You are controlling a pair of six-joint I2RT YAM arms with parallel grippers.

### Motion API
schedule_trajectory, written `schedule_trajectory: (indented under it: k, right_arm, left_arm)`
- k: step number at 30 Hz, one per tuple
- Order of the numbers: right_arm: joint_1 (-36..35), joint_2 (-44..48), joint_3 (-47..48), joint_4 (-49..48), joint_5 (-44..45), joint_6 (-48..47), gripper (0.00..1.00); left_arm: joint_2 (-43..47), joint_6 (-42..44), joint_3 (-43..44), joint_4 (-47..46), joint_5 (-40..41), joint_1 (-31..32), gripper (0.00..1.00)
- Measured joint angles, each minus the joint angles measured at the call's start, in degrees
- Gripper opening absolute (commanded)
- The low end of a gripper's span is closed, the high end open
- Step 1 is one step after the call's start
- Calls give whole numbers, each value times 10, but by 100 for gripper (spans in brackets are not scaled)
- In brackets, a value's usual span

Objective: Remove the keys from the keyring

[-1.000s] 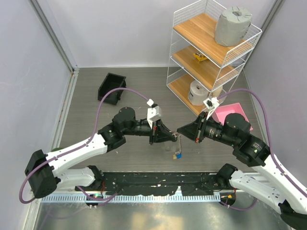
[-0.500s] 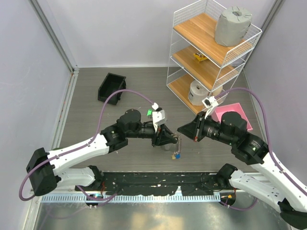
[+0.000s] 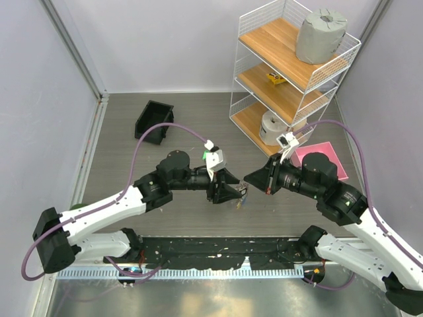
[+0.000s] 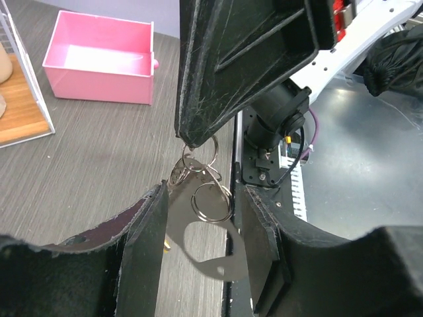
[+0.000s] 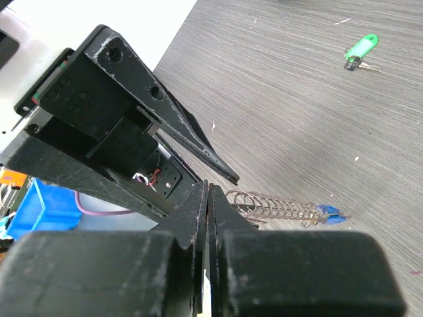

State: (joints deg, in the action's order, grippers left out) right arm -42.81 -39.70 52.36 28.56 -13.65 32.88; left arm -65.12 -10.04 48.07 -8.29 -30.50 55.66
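I find my right end effector (image 5: 207, 190) clamped on the keyring (image 4: 210, 198). The left end effector (image 3: 235, 193), shut a second ago, now stands half-parted around it, with bare worktop (image 3: 119, 152) to its left.

**Bright metal against scuffed black**

Thin, shiny silver wire for the keyring (image 4: 212, 200), with the same bright metal in its link chain (image 5: 281, 209). Glossy plastic head on the blue key (image 5: 328, 211), glossy green plastic on the lone tag (image 5: 361, 46). Matt black, scratched and dusty, on the left gripper (image 4: 201, 205) and right gripper (image 5: 208, 191). Matt grey wood-grain for the table (image 4: 92, 158). Smooth pink plastic for the box (image 4: 99, 82). White wire and pale wood in the shelf (image 3: 277, 36).
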Motion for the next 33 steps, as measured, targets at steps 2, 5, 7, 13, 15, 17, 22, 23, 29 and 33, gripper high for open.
schedule_trajectory:
  k: [2, 5, 7, 13, 15, 17, 22, 23, 29, 33]
  right_arm:
    - [0, 3, 0, 0, 0, -5, 5]
    - [0, 8, 0, -1, -3, -15, 5]
    - [0, 13, 0, -2, -9, -21, 5]
    - [0, 26, -10, -20, -30, -32, 5]
    - [0, 27, -13, -26, -39, -35, 5]
    - [0, 27, -15, -31, -45, -38, 5]
    - [0, 27, -17, -37, -55, -43, 5]
    - [0, 27, -18, -37, -56, -44, 5]
    - [0, 27, -22, -38, -62, -47, 5]
    - [-3, 33, -24, -42, -67, -48, 5]
  left_arm:
    - [8, -1, 0, 0, -2, 0, 53]
    - [14, -2, 0, 0, -8, 0, 53]
    - [14, -3, 0, -1, -11, 0, 52]
    - [10, -18, 0, -15, -24, -4, 46]
    - [6, -29, 0, -23, -31, -6, 46]
    - [1, -37, 0, -31, -36, -9, 45]
    - [-5, -60, 1, -52, -47, -14, 35]
    - [-6, -63, 1, -54, -51, -15, 33]
    - [-9, -73, 1, -76, -67, -16, 14]
    - [-9, -75, 1, -81, -71, -18, 10]
